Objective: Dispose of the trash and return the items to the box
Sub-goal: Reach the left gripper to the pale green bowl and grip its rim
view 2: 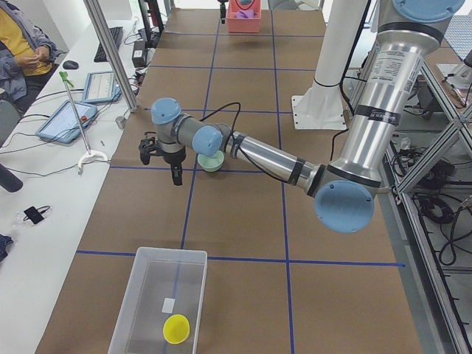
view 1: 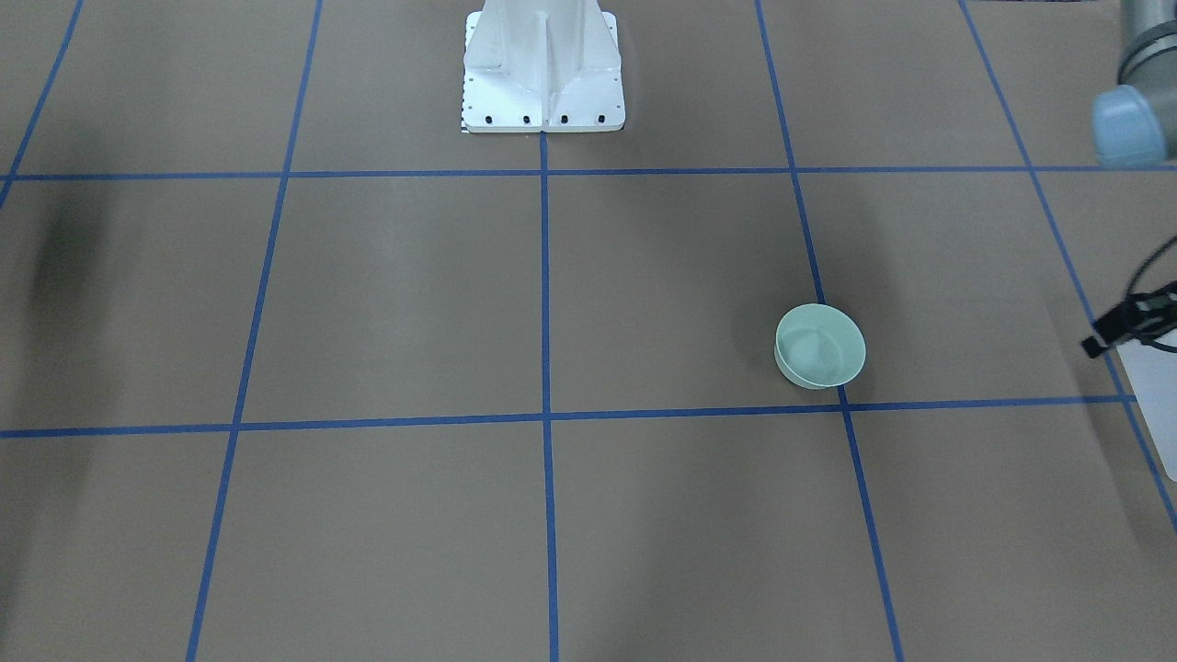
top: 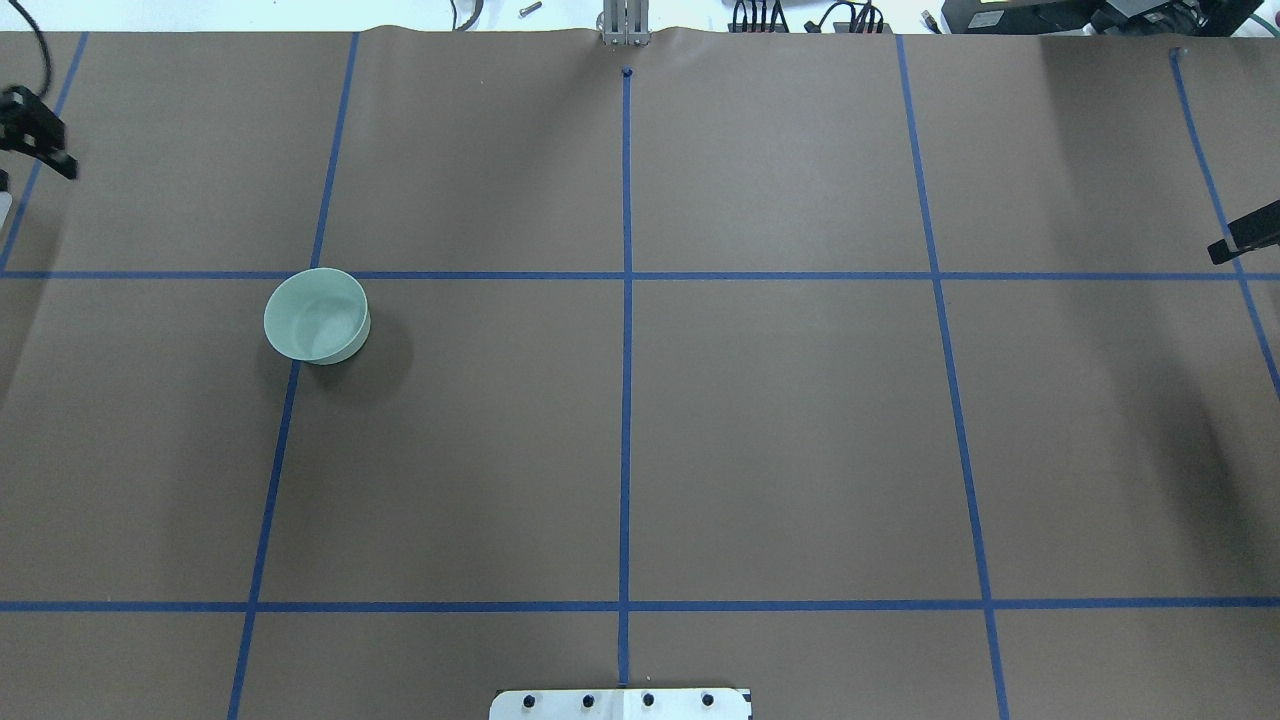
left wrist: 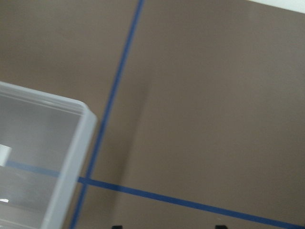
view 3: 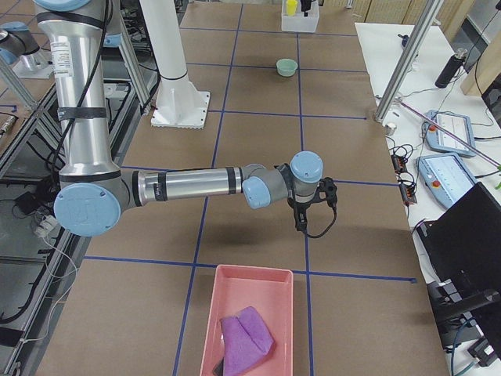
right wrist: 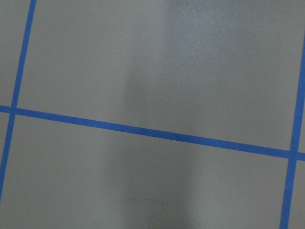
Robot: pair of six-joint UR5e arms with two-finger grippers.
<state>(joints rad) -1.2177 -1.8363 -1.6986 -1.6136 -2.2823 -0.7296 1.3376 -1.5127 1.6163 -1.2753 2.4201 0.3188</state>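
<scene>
A pale green bowl (top: 317,316) stands upright and empty on the brown table, left of centre; it also shows in the front view (view 1: 820,346). My left gripper (top: 35,130) hovers at the table's far left edge, apart from the bowl. In its wrist view two fingertips stand wide apart with nothing between them, over bare table beside the clear box (left wrist: 47,162). That box (view 2: 158,302) holds a yellow item (view 2: 176,328). My right gripper (top: 1245,240) shows only partly at the right edge, and I cannot tell whether it is open or closed.
A pink tray (view 3: 246,313) with a purple cloth (view 3: 246,337) lies at the table's right end. The robot's white base (view 1: 542,83) stands at the middle of the near side. Blue tape lines grid the table. An operator (view 2: 22,44) sits beside the table.
</scene>
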